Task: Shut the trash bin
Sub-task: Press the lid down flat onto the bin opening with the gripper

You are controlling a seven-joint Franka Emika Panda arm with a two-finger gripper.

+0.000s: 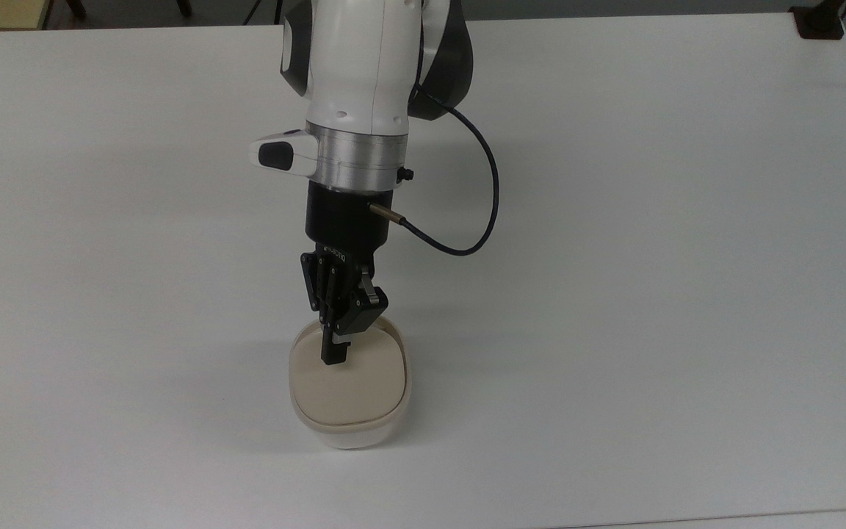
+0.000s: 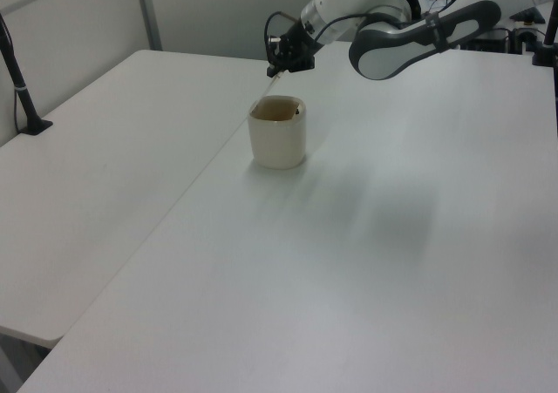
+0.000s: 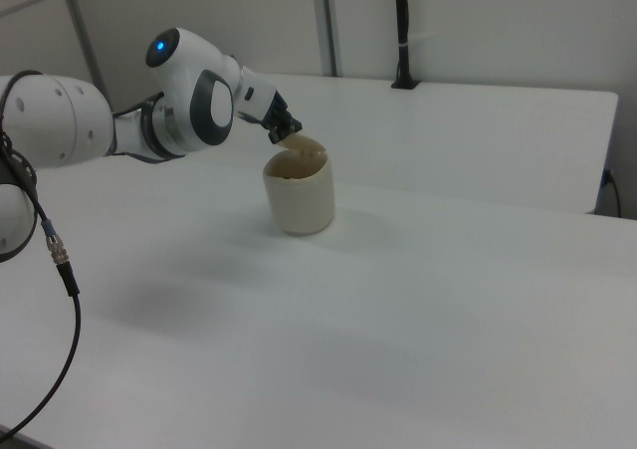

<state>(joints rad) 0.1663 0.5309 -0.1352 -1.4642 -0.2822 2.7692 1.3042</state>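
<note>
A: Count?
B: One bin (image 1: 349, 389), one arm, one gripper (image 1: 333, 358). Two white tables (image 2: 113, 149) pushed together; bin sits near the seam in the left view.
A: Bin state?
B: From the top view the beige lid (image 1: 346, 386) covers nearly the whole opening. Right view has it tilted, one edge up at the gripper (image 3: 286, 130). Can see part of the inside in the left view.
A: Gripper?
B: Fingers pinched on the lid's edge, at the top view's upper side of the bin.
</note>
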